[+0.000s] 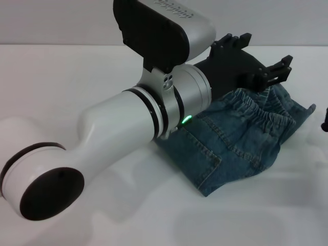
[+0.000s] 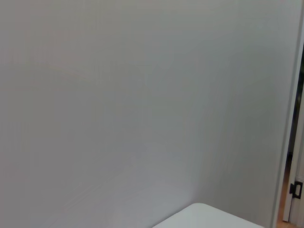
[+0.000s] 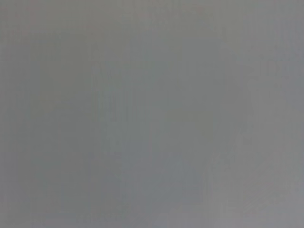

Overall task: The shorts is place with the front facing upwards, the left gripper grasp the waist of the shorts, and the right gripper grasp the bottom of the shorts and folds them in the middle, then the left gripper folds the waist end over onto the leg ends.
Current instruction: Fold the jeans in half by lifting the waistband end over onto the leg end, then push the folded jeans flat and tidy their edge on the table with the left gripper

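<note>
One left gripper (image 1: 259, 64) hangs over folded shorts (image 1: 241, 136), seemingly open.

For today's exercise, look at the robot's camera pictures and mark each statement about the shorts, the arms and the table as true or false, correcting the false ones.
1. The shorts are folded, the elastic waistband lying on top. True.
2. The left gripper is over the shorts. True.
3. The shorts are red corduroy. False: blue denim.
4. The right gripper is pressing the middle of the shorts. False: it is at the right edge of the head view, off the cloth.
5. The table is white. True.
</note>
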Tool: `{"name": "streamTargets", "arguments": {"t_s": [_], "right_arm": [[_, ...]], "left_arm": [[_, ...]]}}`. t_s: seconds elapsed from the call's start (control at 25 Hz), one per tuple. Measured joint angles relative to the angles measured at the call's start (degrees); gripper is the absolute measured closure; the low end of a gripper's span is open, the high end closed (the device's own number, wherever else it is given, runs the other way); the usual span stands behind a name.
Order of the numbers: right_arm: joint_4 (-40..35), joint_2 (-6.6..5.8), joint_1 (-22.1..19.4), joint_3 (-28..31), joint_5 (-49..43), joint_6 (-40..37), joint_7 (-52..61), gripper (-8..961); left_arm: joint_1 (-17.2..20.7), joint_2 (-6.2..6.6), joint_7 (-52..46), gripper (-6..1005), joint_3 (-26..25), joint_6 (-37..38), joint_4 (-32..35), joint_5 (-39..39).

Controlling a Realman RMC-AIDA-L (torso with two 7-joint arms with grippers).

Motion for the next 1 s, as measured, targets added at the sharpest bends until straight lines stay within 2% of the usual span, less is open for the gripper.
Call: {"name": "streamTargets", "arguments": {"t_s": [0.2,0.36,0.44,0.6,0.84,1.0], "right_arm": [[1.04,-0.11,0.17,-2.37,0.00,-0.05,-0.28,878],[2.26,-0.17,0.41,-3.85,0.00,0.24,-0.32,868],[3.21,-0.19,0.38,-4.59,-0.03,0.46,-0.47,863],[4.52,-0.15,0.83,-5.02,-0.08,1.70,-0.47,853],[6.88,-0.17,2.50,-5.57,-4.56,7.87,-0.29,839],[7.82,0.11,1.88,-4.83,-5.26,8.30,-1.35,804]], "left_arm": [[2.72,0.13,0.49,188,-0.64,-0.09,-0.50,0.00],[3.96,0.19,0.53,158,-1.33,-0.53,-0.72,0.09],[7.15,0.28,0.58,143,-3.79,-1.89,-1.87,0.37],[8.03,0.30,0.63,151,-4.44,-2.06,-2.16,0.38],[7.68,0.28,0.66,162,-4.64,-1.68,-1.10,0.52],[8.92,0.29,0.63,170,-5.27,-0.99,-0.97,0.32]]}}
